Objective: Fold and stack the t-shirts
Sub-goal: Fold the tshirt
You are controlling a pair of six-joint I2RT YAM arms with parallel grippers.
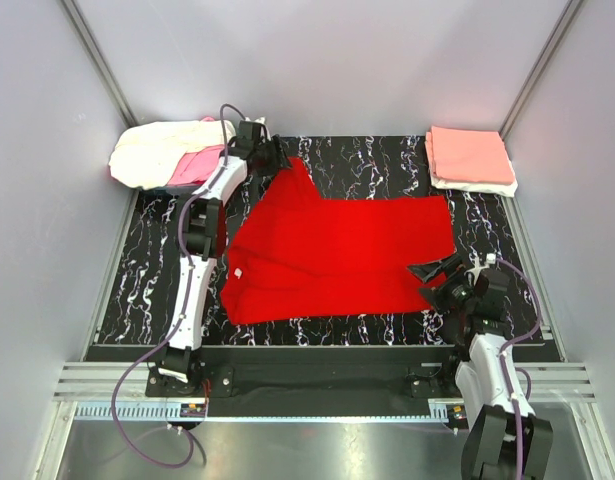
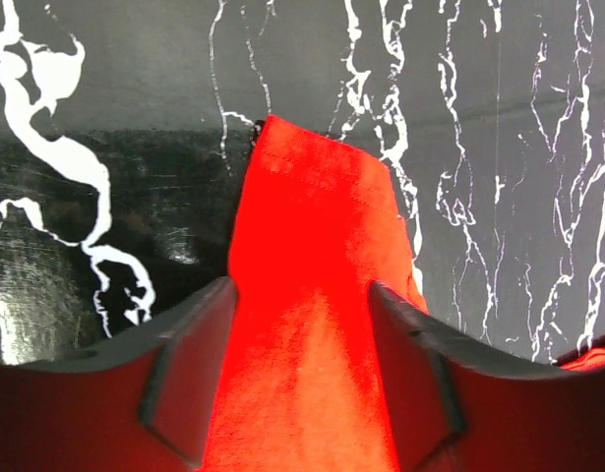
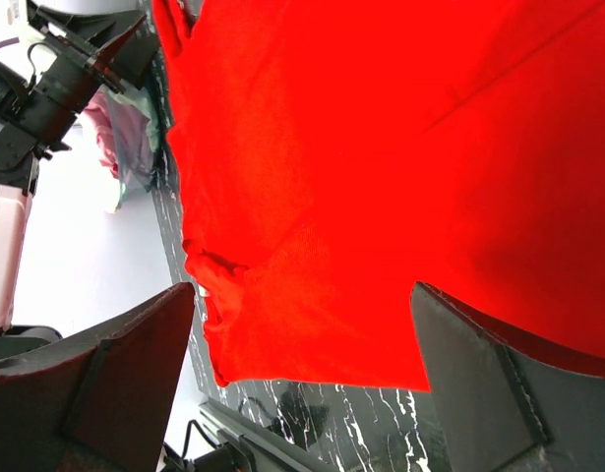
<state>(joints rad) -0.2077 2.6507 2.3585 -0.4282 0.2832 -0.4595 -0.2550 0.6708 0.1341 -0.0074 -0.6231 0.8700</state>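
The bright red t-shirt lies spread on the black marbled table, one sleeve drawn to a point at the back left. My left gripper is over that sleeve. In the left wrist view its fingers stand apart with the red sleeve running between them, its end flat on the table beyond the tips. My right gripper is open and empty by the shirt's near right corner. In the right wrist view the red cloth lies ahead of the wide-apart fingers.
A folded salmon-pink shirt lies on a white one at the back right corner. A loose cream-white shirt and a pink one are heaped at the back left, beside my left arm. Grey walls enclose the table.
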